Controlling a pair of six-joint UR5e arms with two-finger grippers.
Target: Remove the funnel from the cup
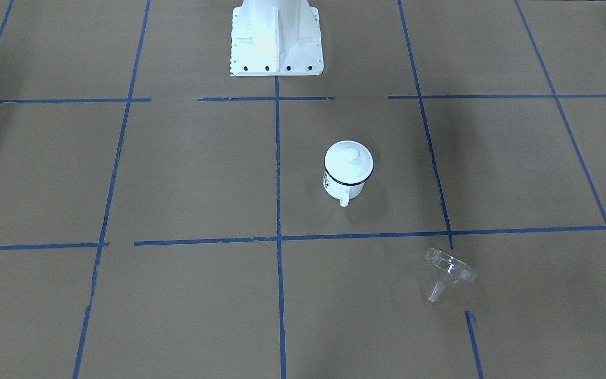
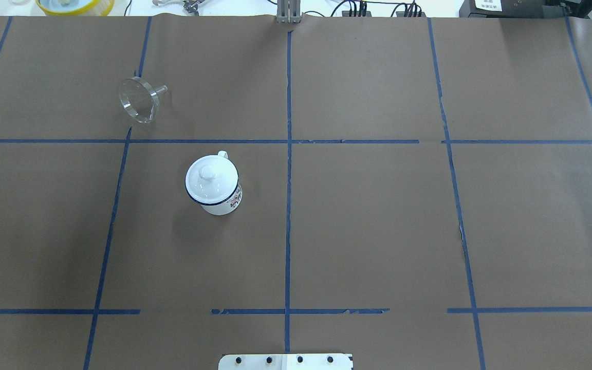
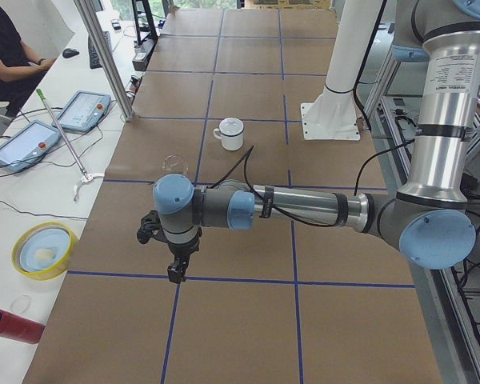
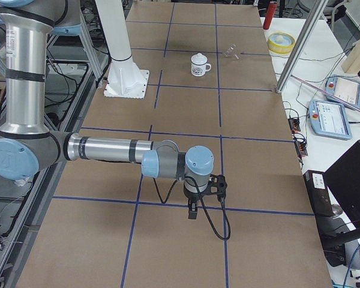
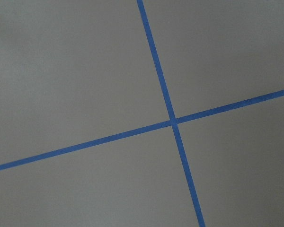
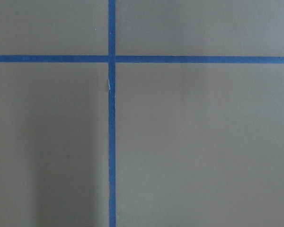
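On the table (image 2: 378, 231), funnel (image 2: 139, 100) sideways, apart from lidded cup (image 2: 214, 186), mark illegible; left claw (image 3: 176, 272), right claw (image 4: 192, 211) indiscernible.

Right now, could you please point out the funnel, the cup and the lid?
funnel (image 2: 138, 100): overhead view, its bowl.
cup (image 2: 219, 206): overhead view, its side wall.
lid (image 2: 207, 173): overhead view, its knob.

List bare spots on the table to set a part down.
Everything right of the centre tape line is bare, as is the stretch between the lidded mug and the robot base plate. Crowded only on the left, around the mug and the clear funnel.
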